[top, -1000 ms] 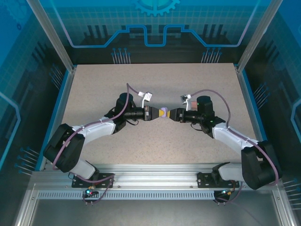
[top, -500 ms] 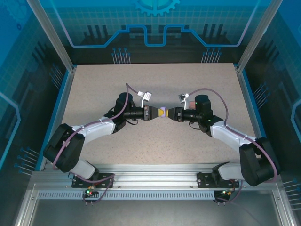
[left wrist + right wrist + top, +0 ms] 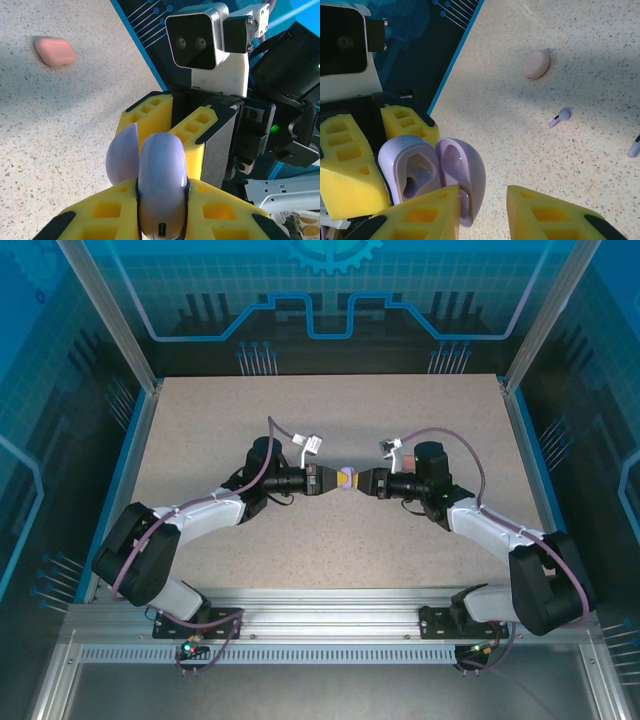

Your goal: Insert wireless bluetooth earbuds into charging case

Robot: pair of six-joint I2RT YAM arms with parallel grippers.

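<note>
My left gripper is shut on a purple charging case, held above the middle of the table. Its lid hangs open beside the body, and the wells inside look empty. My right gripper faces it with jaws apart; the lid's edge lies against its left finger and bare table shows in the gap. Both grippers meet tip to tip at the case. Two purple earbuds lie loose on the table.
A closed pink case lies on the table beyond the earbuds. A closed salmon case lies on the table on the other side. A blue rail and glass walls border the table.
My right gripper has moved slightly left toward the held case and its jaws have narrowed. The left arm has stayed still with the case.
</note>
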